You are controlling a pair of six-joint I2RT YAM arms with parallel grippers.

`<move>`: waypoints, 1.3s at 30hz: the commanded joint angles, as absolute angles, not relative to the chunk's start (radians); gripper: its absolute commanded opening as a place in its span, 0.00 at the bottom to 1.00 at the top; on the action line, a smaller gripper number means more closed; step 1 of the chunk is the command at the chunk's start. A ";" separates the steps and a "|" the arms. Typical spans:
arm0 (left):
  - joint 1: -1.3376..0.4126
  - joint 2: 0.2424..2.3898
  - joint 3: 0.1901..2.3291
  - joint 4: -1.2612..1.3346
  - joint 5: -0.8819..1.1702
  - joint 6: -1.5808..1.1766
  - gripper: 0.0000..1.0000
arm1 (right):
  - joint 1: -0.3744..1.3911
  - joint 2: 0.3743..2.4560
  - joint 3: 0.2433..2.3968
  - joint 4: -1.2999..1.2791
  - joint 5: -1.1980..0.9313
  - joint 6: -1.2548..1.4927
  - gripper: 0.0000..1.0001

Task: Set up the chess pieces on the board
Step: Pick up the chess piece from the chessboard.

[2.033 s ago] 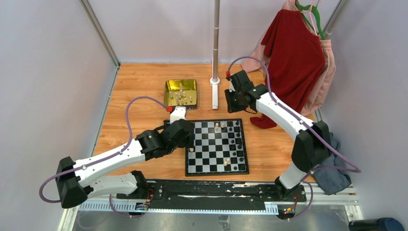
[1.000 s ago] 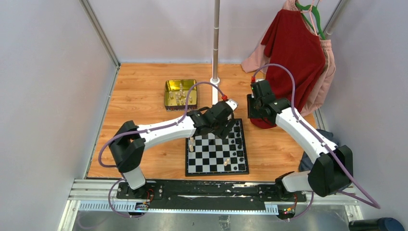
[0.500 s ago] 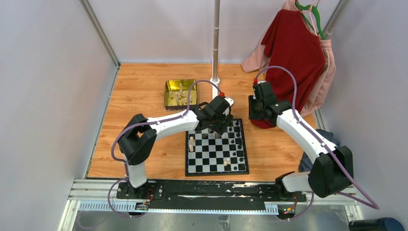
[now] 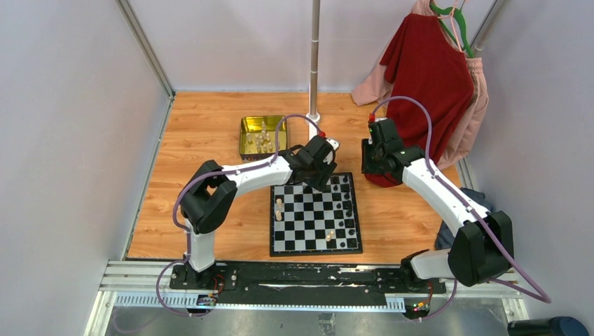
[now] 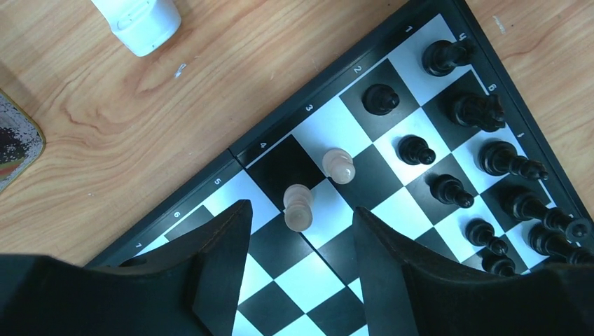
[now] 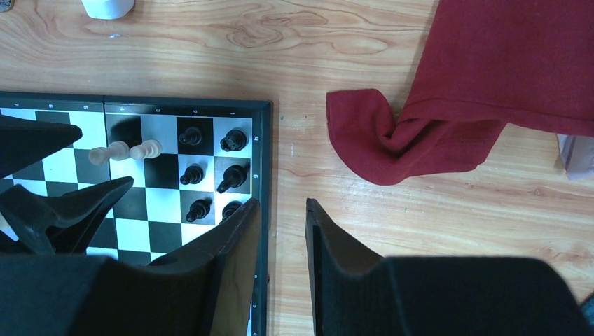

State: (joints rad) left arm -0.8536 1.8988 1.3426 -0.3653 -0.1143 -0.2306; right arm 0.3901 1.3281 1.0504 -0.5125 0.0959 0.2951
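- The left gripper [image 5: 300, 210] has its jaws apart, one finger on each side of a cream chess piece [image 5: 298, 208]. There is a clear gap on both sides and neither finger touches it.
- That piece sits on the centre line between the jaws, level with the fingertips. It is on the board [image 5: 280, 164], in the second row in from the far edge.
- It appears to stand upright, so its long axis runs along the gripper's line of approach and across the direction in which the jaws shut. Judging from this, the jaws need only come together, with no sideways shift.
- A second cream piece [image 5: 339, 166] stands just beyond the fingertips, toward the right finger's side. It is near the first piece but apart from it, and the right finger could brush it if the gripper drifts forward.
- The black pieces [image 5: 448, 189] stand farther out past the right finger, well clear of the gap.
- The right gripper [image 6: 281, 203] is open and empty. It hangs over the board's far right corner, with the border of the board [image 6: 263, 140] and bare wood showing between its fingers.
- From the right jaws, both cream pieces lie well off to the left, past the black ones. The left arm is therefore much the nearer.
- More cream pieces wait in the gold tin [image 4: 263, 135], well behind the left jaws and off the board.
- The red cloth [image 6: 392, 140] lies beyond the right jaws, off to their right on the table.
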 commanded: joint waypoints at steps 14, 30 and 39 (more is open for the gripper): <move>-0.821 1.940 1.375 -0.330 -0.066 -0.210 0.44 | 0.374 1.353 1.034 -0.502 0.092 0.291 0.35; -0.819 1.897 1.316 -0.325 -0.108 -0.237 0.09 | 0.372 1.369 1.046 -0.506 0.091 0.291 0.35; -0.790 1.784 1.229 -0.339 -0.257 -0.338 0.03 | 0.374 1.370 1.055 -0.506 0.084 0.293 0.34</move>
